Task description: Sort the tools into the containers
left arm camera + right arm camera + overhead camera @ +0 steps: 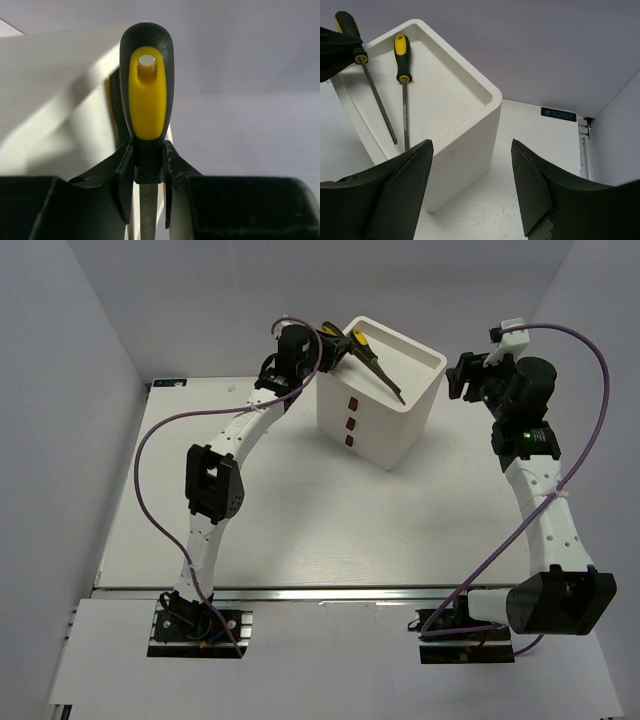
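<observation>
Tools with yellow-and-black handles are both at the white box (385, 430), which stands at the upper centre of the top view on the table (300, 520). Its three red-brown drawer tabs (351, 422) face the lower left.

The first tool (147, 100) is clamped in the left gripper (148, 165). In the left wrist view the fingers close on the black collar just below the handle, the handle stands upright above them and the grey shaft runs down out of the bottom of the frame. In the right wrist view this tool (375, 95) slants from the upper left down over the box's tray top (492, 97); whether its tip touches the tray floor cannot be told.

The second tool (404, 95) lies free inside the tray, just beside the first, with its handle toward the top of the frame.

The right gripper (471, 145) holds nothing, its jaws spread wide. It hangs to the right of the box in the top view, apart from it.
</observation>
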Controlling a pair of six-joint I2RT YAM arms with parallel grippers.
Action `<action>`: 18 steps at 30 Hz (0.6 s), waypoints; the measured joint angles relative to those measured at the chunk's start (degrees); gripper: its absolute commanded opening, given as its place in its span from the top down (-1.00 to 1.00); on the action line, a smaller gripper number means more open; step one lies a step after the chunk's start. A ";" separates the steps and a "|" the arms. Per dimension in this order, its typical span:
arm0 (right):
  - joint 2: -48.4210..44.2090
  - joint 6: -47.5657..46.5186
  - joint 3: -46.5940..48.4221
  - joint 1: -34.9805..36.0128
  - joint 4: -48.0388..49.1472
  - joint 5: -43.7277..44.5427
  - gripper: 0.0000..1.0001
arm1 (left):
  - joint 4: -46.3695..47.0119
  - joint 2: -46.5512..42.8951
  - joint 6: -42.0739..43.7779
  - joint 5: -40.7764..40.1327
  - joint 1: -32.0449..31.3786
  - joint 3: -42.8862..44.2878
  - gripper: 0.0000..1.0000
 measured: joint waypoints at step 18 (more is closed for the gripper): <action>-0.46 0.83 -1.44 -0.33 0.31 -1.09 -0.38 | -3.63 2.19 5.40 3.13 0.00 2.99 1.00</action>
